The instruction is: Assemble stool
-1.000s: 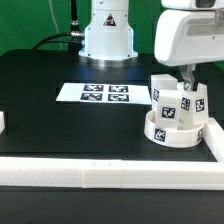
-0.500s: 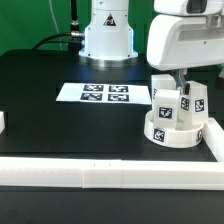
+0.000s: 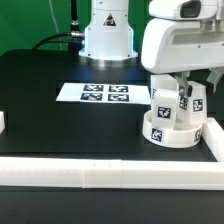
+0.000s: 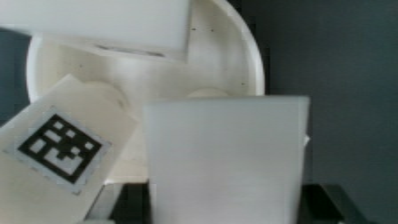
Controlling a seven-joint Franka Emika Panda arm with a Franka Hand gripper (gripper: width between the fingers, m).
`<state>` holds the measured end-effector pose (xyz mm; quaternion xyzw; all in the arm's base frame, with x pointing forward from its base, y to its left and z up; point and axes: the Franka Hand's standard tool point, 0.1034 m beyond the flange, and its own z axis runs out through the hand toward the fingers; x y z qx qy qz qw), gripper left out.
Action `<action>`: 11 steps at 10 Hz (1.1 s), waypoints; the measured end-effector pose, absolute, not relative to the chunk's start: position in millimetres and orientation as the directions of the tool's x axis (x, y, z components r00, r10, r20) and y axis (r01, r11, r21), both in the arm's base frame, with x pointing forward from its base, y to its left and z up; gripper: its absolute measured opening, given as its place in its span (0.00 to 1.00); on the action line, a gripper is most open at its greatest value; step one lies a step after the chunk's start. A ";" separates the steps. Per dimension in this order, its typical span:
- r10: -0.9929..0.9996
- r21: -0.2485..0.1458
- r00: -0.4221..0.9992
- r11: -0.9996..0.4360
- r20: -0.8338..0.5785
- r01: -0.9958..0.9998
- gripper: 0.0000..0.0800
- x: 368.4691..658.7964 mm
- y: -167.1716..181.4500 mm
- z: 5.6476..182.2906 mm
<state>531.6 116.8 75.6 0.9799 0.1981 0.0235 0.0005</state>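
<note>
Exterior view: I see the seat (image 3: 171,128) lying at the table's (image 3: 60,130) right end, against the white rails (image 3: 110,172), with leg blocks (image 3: 163,100) standing upright on it. The gripper (image 3: 183,88) hangs directly over them. Wrist view: its fingers (image 4: 118,203) pinch one leg (image 4: 222,155) between them. The marker board (image 3: 104,94) lies well apart.

the marker board (image 3: 93,94) lies flat on the black table (image 3: 40,110), white border rails (image 3: 100,175) alongside.
</note>
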 end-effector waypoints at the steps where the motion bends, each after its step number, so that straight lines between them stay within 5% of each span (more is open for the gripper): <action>1: 0.371 0.009 0.928 -0.929 0.046 0.371 0.42 531.5 117.0 75.5; 4: 0.268 0.003 0.962 -0.963 0.047 0.268 0.42 531.6 116.8 75.5; 7: -0.113 -0.027 0.992 -0.993 0.047 -0.112 0.42 530.1 115.8 75.0; 11: -0.597 -0.063 0.802 -0.801 0.011 -0.595 0.42 528.8 120.2 74.9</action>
